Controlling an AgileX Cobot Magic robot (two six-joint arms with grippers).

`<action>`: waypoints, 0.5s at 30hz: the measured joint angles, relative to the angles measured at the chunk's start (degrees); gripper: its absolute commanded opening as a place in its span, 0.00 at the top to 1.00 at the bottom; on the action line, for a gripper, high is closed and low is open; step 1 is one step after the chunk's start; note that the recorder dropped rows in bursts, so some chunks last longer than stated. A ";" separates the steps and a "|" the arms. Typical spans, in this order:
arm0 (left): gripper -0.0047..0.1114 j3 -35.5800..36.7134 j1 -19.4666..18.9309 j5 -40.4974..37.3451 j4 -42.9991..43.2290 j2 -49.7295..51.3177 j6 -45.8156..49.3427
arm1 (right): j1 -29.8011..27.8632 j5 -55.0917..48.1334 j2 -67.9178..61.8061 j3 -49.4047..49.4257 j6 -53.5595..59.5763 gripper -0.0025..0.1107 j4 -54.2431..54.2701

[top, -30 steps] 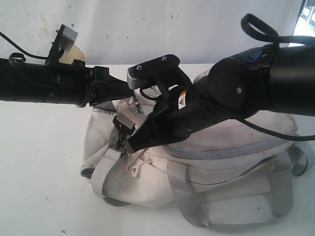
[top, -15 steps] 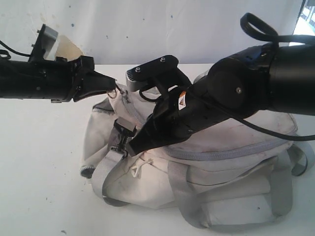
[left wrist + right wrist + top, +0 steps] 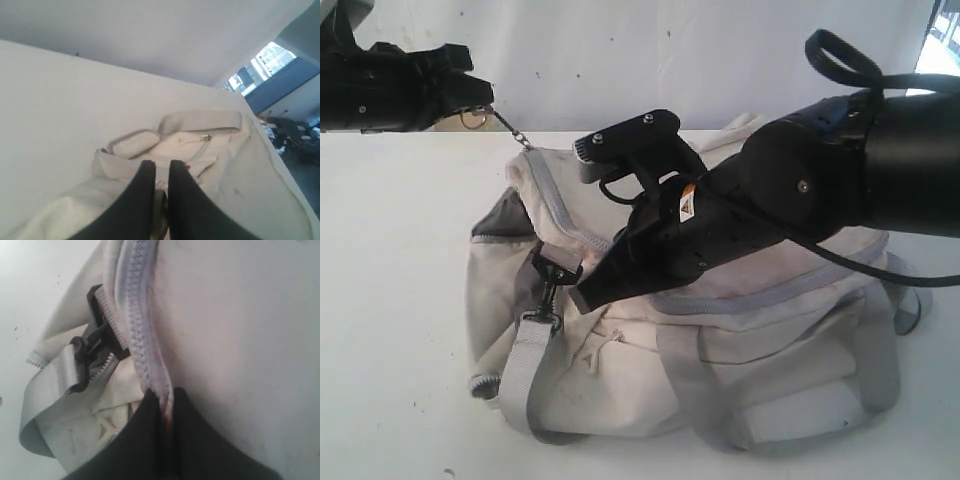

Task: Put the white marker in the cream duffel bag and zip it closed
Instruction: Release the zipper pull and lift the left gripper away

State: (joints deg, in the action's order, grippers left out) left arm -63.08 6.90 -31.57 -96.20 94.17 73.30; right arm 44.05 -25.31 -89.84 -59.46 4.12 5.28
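Note:
The cream duffel bag (image 3: 770, 330) lies on its side across the white table. Up at the far left, my left gripper (image 3: 485, 98) is shut on the metal zipper pull (image 3: 510, 128), whose chain runs taut down to the bag's raised end. The left wrist view shows that gripper (image 3: 158, 167) with its fingers nearly closed, above the bag (image 3: 210, 150). My right gripper (image 3: 582, 296) pinches the grey zipper seam (image 3: 137, 340) of the bag's top; in its wrist view the gripper (image 3: 165, 400) is shut on that seam. The white marker is out of view.
A black clip (image 3: 552, 270) and grey webbing strap (image 3: 520, 370) hang at the bag's left end, just beside my right gripper. A white wall (image 3: 720, 60) stands behind the table (image 3: 390, 300). A window shows at the top right corner.
My left gripper has drawn up and to the left with the zipper pull, stretching the bag's end after it. The bag shifted left. The right gripper kept its hold.

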 measured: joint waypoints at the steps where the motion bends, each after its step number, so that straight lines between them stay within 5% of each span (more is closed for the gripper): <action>1: 0.96 -0.65 0.00 1.22 0.00 0.00 0.41 | 0.00 0.72 0.00 0.00 0.00 0.98 -0.15; 12: 0.96 -2.95 0.00 6.00 -0.26 0.00 1.63 | 0.00 5.73 0.00 0.00 -6.24 0.98 -11.51; 15: 0.95 -3.08 0.00 4.26 -0.43 0.00 3.34 | 0.00 5.61 0.00 0.00 -6.52 0.91 -11.89</action>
State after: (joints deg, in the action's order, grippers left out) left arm -66.16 6.90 -27.31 -96.64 94.17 76.64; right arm 44.05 -19.70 -89.84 -59.46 -2.39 -6.62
